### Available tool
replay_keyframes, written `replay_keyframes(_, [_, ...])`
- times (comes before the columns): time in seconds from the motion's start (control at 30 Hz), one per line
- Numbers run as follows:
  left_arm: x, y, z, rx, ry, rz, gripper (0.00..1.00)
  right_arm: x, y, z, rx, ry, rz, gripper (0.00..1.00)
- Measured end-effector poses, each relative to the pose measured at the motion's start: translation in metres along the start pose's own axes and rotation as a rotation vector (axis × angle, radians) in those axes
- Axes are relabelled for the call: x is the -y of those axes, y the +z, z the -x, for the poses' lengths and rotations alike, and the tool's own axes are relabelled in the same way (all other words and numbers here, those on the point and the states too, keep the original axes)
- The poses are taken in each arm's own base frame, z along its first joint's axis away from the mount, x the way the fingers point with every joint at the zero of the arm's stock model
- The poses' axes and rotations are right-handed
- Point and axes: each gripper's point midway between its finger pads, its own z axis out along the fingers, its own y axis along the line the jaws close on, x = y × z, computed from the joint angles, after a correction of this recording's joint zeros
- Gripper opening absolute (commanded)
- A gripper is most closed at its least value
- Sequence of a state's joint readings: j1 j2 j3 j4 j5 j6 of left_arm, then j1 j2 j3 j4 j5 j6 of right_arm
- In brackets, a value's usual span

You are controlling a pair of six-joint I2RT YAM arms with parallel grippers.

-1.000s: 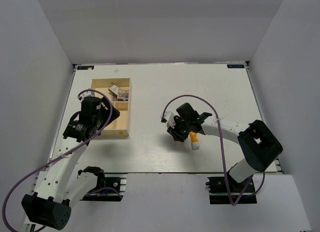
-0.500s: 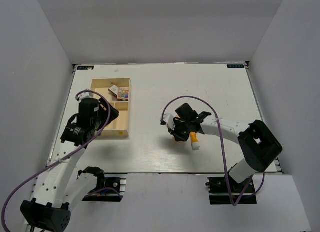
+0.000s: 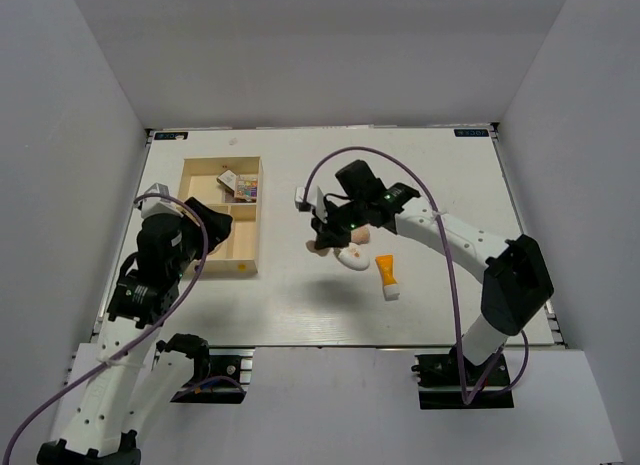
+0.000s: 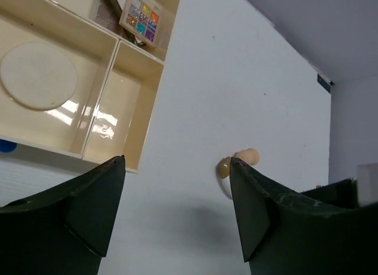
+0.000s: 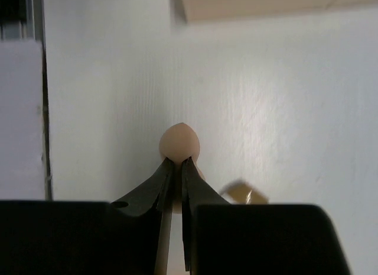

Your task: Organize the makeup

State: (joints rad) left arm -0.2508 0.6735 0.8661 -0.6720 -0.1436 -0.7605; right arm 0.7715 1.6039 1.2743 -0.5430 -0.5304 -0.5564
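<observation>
My right gripper [image 3: 322,239] is shut on the beige egg-shaped sponge [image 5: 179,142], whose tip sticks out past the fingertips; it also shows in the top view [image 3: 315,247]. The orange white-capped tube [image 3: 387,275] lies on the table to the right. The wooden tray [image 3: 250,247] holds the cream round compact [image 4: 38,75] and the multicolour palette [image 3: 246,189]. My left gripper [image 4: 177,159] is open and empty, above the tray's near end [image 3: 207,223].
A white item with a gold-brown cap [image 3: 351,255] lies on the table just beside the held sponge; it also shows in the right wrist view [image 5: 243,192]. The tray compartment [image 4: 121,115] next to the compact holds nothing.
My right gripper closed on the sponge and carried it up and to the left, toward the tray, uncovering the white gold-capped item. My left arm rose a little.
</observation>
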Motion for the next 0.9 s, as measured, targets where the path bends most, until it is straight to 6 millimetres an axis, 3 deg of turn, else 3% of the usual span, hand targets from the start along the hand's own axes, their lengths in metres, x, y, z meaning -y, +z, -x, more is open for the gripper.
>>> replay_keyframes(0.17, [0.008, -0.009, 0.002, 0.056, -0.012, -0.094, 0.79, 0.024, 0.020, 0.080, 0.186, -0.065, 0.019, 0.00])
replay_keyframes(0.33, [0.019, -0.022, 0.011, 0.099, 0.007, -0.173, 0.79, 0.060, 0.070, 0.157, 0.348, -0.109, 0.009, 0.00])
replay_keyframes(0.43, [0.022, -0.030, 0.013, 0.108, 0.027, -0.191, 0.79, 0.072, 0.105, 0.187, 0.417, -0.116, 0.016, 0.00])
replay_keyframes(0.6, [0.022, -0.051, 0.019, 0.132, 0.045, -0.209, 0.79, 0.071, 0.154, 0.209, 0.498, -0.114, 0.044, 0.00])
replay_keyframes(0.63, [0.021, -0.056, 0.020, 0.137, 0.046, -0.212, 0.79, 0.068, 0.161, 0.211, 0.511, -0.110, 0.053, 0.12])
replay_keyframes(0.7, [0.020, -0.064, 0.021, 0.147, 0.047, -0.215, 0.79, 0.062, 0.173, 0.212, 0.525, -0.104, 0.065, 0.21])
replay_keyframes(0.73, [0.019, -0.067, 0.021, 0.151, 0.047, -0.216, 0.79, 0.060, 0.178, 0.213, 0.534, -0.105, 0.069, 0.32])
replay_keyframes(0.83, [0.016, -0.072, 0.020, 0.153, 0.051, -0.209, 0.79, 0.052, 0.188, 0.216, 0.550, -0.106, 0.074, 0.47])
replay_keyframes(0.9, [0.014, -0.072, 0.018, 0.145, 0.054, -0.201, 0.79, 0.049, 0.190, 0.221, 0.566, -0.114, 0.070, 0.51])
